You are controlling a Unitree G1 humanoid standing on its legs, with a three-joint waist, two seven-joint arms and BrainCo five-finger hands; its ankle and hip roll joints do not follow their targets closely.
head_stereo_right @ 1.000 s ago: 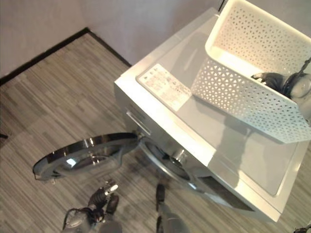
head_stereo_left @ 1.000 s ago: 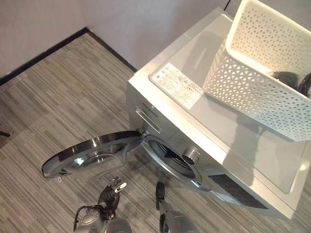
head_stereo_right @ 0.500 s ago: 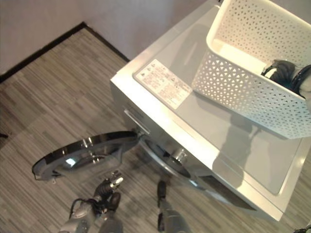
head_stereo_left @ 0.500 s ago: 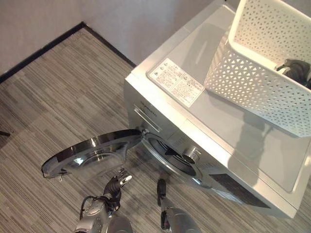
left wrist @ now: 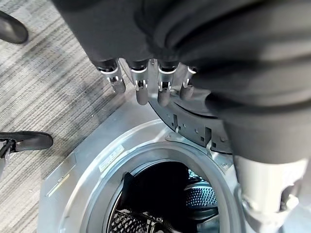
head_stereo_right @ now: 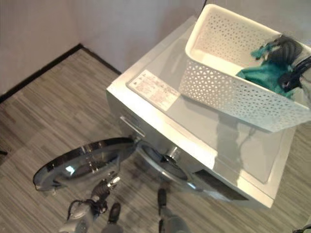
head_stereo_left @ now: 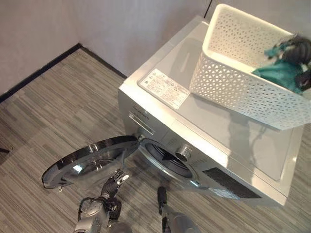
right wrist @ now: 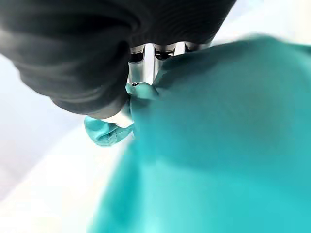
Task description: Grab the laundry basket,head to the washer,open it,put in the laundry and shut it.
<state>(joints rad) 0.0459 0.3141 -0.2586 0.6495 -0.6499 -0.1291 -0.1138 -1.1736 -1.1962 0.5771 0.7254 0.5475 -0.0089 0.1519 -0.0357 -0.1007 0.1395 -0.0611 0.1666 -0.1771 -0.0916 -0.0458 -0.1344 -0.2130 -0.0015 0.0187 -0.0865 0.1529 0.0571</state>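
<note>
I'm at the loading step. At the upper right my right hand [head_stereo_right: 286,51] has its fingers pinched on the teal garment [head_stereo_right: 260,74], which sits in the white basket [head_stereo_left: 233,87] on top of the washer [head_stereo_left: 194,121]. The door [head_stereo_left: 90,160] at lower left hangs wide open (drum dark behind it). My left hand [left wrist: 141,82] hovers by it, fingers straight and apart. Next I'd lift the cloth clear and bring it down to the drum opening [left wrist: 160,199].

The right hand [head_stereo_right: 287,52] has raised a teal garment [head_stereo_right: 262,75] into sight in the basket [head_stereo_right: 228,92]
</note>
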